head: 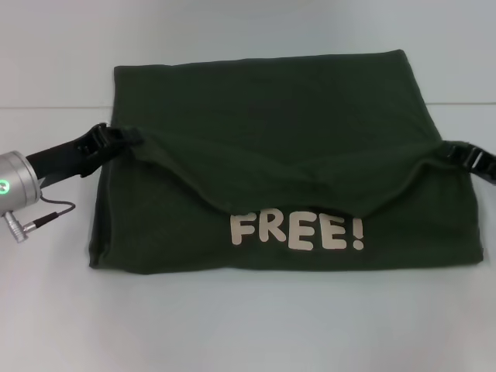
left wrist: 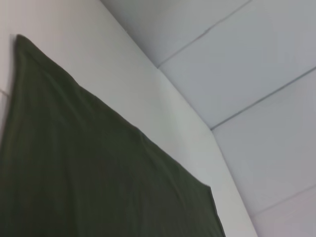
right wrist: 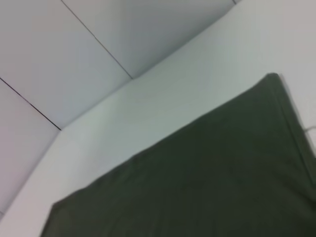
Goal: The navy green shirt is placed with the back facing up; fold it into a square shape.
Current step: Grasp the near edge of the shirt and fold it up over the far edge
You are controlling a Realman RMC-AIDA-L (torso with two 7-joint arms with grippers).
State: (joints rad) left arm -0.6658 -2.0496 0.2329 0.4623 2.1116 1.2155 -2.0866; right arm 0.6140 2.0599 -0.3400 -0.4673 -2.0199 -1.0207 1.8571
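Shirt: navy green shirt lies on white bench, far part folded twd near side; cream "FREE!" lettering shows below the sagging fold edge.
Left gripper: at shirt's left edge, pinching fold corner; arm comes in low from left.
Right gripper: at right edge, clamped on opp. corner, arm mostly out of view.
Surroundings: pale panelled wall behind bench.
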